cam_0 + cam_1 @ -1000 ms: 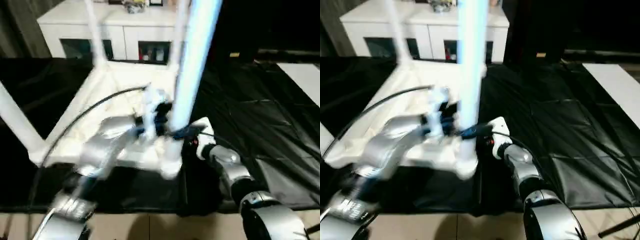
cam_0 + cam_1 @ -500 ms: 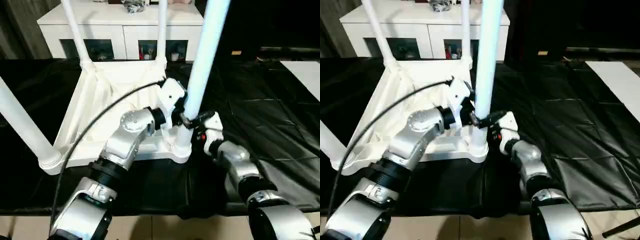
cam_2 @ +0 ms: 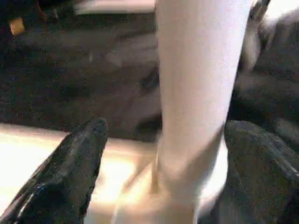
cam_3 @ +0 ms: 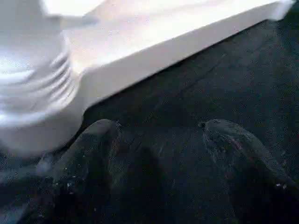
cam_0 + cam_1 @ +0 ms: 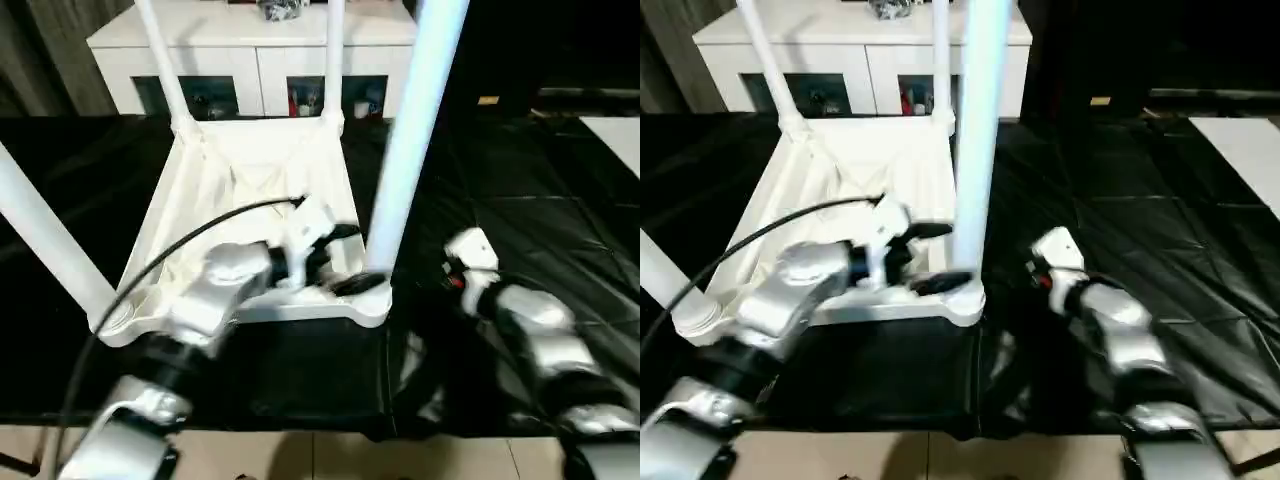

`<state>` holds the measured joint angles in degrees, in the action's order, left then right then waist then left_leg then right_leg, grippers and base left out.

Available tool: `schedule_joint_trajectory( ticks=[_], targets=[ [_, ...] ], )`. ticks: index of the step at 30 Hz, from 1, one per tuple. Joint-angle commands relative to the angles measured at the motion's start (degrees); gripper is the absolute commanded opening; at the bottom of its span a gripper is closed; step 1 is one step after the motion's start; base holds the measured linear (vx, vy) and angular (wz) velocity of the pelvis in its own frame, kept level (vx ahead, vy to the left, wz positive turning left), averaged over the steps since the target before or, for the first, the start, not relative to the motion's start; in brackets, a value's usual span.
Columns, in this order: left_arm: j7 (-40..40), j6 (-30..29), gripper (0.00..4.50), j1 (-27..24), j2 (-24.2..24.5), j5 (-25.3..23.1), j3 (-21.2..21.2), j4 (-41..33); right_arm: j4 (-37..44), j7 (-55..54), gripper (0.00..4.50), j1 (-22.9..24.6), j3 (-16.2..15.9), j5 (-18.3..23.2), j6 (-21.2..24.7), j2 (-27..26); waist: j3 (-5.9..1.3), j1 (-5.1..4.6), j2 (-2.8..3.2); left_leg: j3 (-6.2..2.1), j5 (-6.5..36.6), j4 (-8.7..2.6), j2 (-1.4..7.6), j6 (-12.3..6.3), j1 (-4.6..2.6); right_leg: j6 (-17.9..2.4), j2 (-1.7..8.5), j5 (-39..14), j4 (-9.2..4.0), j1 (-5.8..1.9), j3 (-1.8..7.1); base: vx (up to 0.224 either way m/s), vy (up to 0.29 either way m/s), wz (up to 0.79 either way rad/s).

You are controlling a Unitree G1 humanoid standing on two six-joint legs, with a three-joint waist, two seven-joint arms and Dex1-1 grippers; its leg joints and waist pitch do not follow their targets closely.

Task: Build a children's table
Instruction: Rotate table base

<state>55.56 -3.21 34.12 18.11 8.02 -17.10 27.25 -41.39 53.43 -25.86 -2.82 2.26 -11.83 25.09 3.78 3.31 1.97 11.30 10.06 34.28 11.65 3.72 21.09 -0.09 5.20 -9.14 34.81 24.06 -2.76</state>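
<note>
The children's table (image 5: 262,180) is seen upside down on black sheeting (image 5: 520,210), legs upward. The left gripper (image 3: 163,154) is spread wide around the near-right leg (image 5: 412,130). The right gripper (image 4: 159,154) hangs partly open, empty, just beside that corner.

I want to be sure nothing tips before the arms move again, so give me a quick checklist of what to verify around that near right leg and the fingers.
1. Near right leg stands upright in its corner socket: ok.
2. Leg fully seated in the socket: cannot tell; the joint is blurred.
3. Left gripper open, its fingers on either side of the leg, apart from it: ok.
4. Right gripper open and off the table, over the black mat: ok.
5. Other three legs, such as the far left one, in their corners of the upturned table top: ok.
6. Left arm's black cable lies across the table top, may snag: not ok.
</note>
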Motion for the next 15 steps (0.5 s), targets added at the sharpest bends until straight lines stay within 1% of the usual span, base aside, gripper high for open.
schedule_joint_trajectory(
  ticks=[1,2,3,4,5,6,7,8,9,10,12,13,14,15],
  targets=[
    [3.7,1.3,3.98,-0.5,2.0,-1.5,-1.5,1.1,6.9,5.5,3.36,2.5,-2.2,0.0,2.1,2.2,-4.0,0.53,-0.28,-0.66,20.6,-4.47,1.05,-2.92,-0.54,-11.0,1.8,-20.4,-5.11,-2.97,1.41,0.0,0.0,0.0],
    [4.5,1.2,3.98,-0.6,2.4,-1.3,-1.6,1.1,8.3,6.4,3.36,3.1,-2.6,0.1,2.5,2.6,-4.0,0.36,-0.24,-0.64,20.8,-4.46,1.05,-2.82,-0.51,-11.2,1.87,-20.6,-5.03,-2.82,1.45,0.0,0.0,0.0],
    [6.4,1.0,3.8,-0.9,3.2,-0.8,-1.8,1.0,11.3,7.9,3.36,4.3,-3.2,0.5,3.5,3.6,-4.07,0.4,-0.19,-0.69,20.8,-4.48,1.05,-2.66,-0.52,-11.3,1.93,-20.7,-5.06,-2.91,1.42,0.0,0.0,0.0],
    [6.7,1.1,3.66,-0.9,3.6,-1.1,-2.0,1.0,12.5,8.1,3.36,4.8,-3.4,0.7,3.9,3.9,-4.0,0.47,-0.22,-0.69,20.7,-4.56,1.15,-2.66,-0.48,-11.6,1.95,-20.3,-5.04,-2.84,1.52,0.0,0.0,0.0],
    [6.8,1.8,3.66,-0.8,3.9,-1.8,-2.2,1.5,14.0,8.2,3.36,5.3,-3.5,1.1,4.6,4.2,-4.03,0.38,-0.17,-0.74,20.9,-4.61,1.19,-2.51,-0.44,-11.8,2.02,-20.3,-4.96,-2.81,1.49,0.0,0.0,0.0],
    [7.1,2.0,3.53,-0.7,4.2,-2.2,-2.4,2.1,15.4,8.3,3.36,5.8,-3.6,1.5,5.3,4.4,-3.9,0.39,-0.18,-0.77,21.2,-4.68,1.18,-2.46,-0.47,-11.7,1.98,-20.7,-5.12,-2.77,1.48,0.0,0.0,0.0],
    [7.2,2.7,3.4,-0.5,4.4,-2.9,-2.7,2.9,16.9,8.5,3.36,6.2,-3.7,2.0,6.2,4.5,-3.84,0.36,-0.39,-0.8,21.5,-4.71,1.11,-2.5,-0.49,-11.2,1.91,-21.6,-5.19,-2.76,1.49,0.0,0.0,0.0],
    [7.3,2.9,3.29,-0.4,4.5,-3.2,-2.8,3.4,17.5,8.6,3.36,6.4,-3.8,2.2,6.6,4.5,-3.87,0.28,-0.29,-0.84,21.8,-4.71,1.16,-2.18,-0.53,-11.0,2.07,-22.3,-5.16,-2.68,1.54,0.0,0.0,0.0],
    [7.4,3.3,3.29,-0.2,4.5,-3.5,-2.9,4.0,18.4,8.7,3.36,6.6,-3.9,2.4,7.2,4.5,-3.83,0.26,-0.29,-0.85,21.8,-4.72,1.1,-2.15,-0.53,-10.8,2.03,-22.7,-5.26,-2.69,1.52,0.0,0.0,0.0],
    [7.7,3.4,3.16,0.0,4.2,-3.3,-2.7,4.9,19.6,8.6,3.36,6.8,-4.1,2.6,7.9,4.3,-3.88,0.29,-0.4,-0.79,21.9,-4.65,1.11,-1.94,-0.7,-10.8,2.09,-22.9,-5.32,-2.54,1.61,0.0,0.0,0.0],
    [8.2,3.6,2.96,0.2,4.0,-3.3,-2.5,5.5,20.8,8.7,3.36,7.2,-4.1,2.8,8.9,4.2,-3.8,0.36,-0.34,-0.81,21.7,-4.71,1.04,-1.84,-0.64,-10.6,2.09,-23.3,-5.45,-2.59,1.63,0.0,0.0,0.0],
    [9.3,3.4,2.96,0.5,4.0,-3.5,-2.7,6.5,22.2,8.8,3.36,7.5,-4.3,2.9,9.9,4.1,-3.8,0.37,-0.25,-0.86,21.9,-4.77,1.11,-1.69,-0.65,-10.5,2.12,-23.4,-5.42,-2.56,1.64,0.0,0.0,0.0],
    [9.8,3.4,2.8,0.7,4.0,-3.6,-2.8,7.1,22.7,8.8,3.36,7.7,-4.4,2.9,10.4,4.1,-3.81,0.37,-0.34,-0.85,21.8,-4.76,1.07,-1.69,-0.64,-10.5,2.1,-23.3,-5.44,-2.61,1.63,0.0,0.0,0.0],
    [10.1,3.4,2.8,0.8,4.0,-3.7,-3.0,7.7,23.1,8.9,3.36,7.8,-4.4,2.9,10.8,4.1,-3.85,0.37,-0.27,-0.88,21.7,-4.78,1.08,-1.58,-0.63,-10.5,2.16,-23.3,-5.43,-2.57,1.63,0.0,0.0,0.0]
  ],
)
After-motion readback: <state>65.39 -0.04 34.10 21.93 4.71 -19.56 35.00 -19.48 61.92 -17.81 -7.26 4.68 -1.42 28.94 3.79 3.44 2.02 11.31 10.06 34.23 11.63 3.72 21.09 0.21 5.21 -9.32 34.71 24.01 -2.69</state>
